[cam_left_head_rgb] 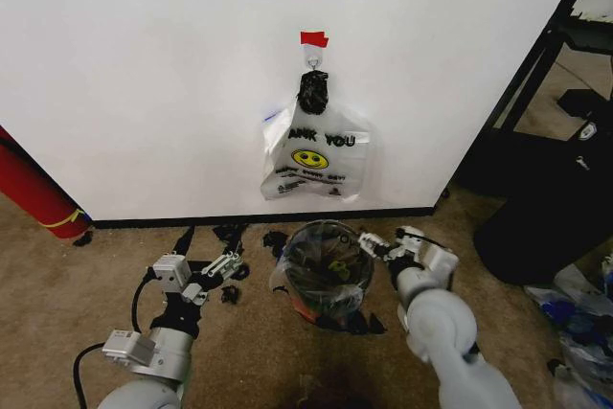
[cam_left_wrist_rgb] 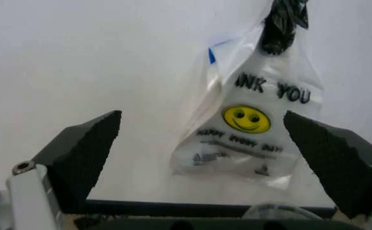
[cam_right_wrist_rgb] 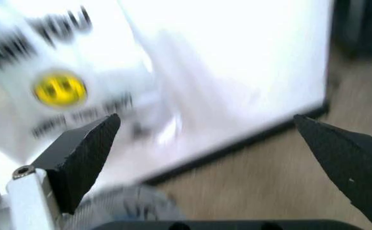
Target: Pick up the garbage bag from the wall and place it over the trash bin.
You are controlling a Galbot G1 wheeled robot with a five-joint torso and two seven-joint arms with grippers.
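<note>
The left gripper [cam_left_head_rgb: 228, 264] is held raised to the left of the trash bin [cam_left_head_rgb: 326, 270], its jaws spread wide. The right gripper [cam_left_head_rgb: 375, 244] is moving through the air, above and short of the bin, jaws likewise wide apart.

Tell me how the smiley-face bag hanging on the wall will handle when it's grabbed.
The garbage bag looks thin and translucent, so probably floppy and very light. It hangs bunched from the hook, so it will likely swing and crumple. Its plastic film may slip.

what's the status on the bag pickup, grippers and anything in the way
Left gripper open, raised to about bag height. Right gripper open, in the air above and short of the trash bin. Garbage bag on the wall hook, untouched. Nothing blocking the bag.
</note>
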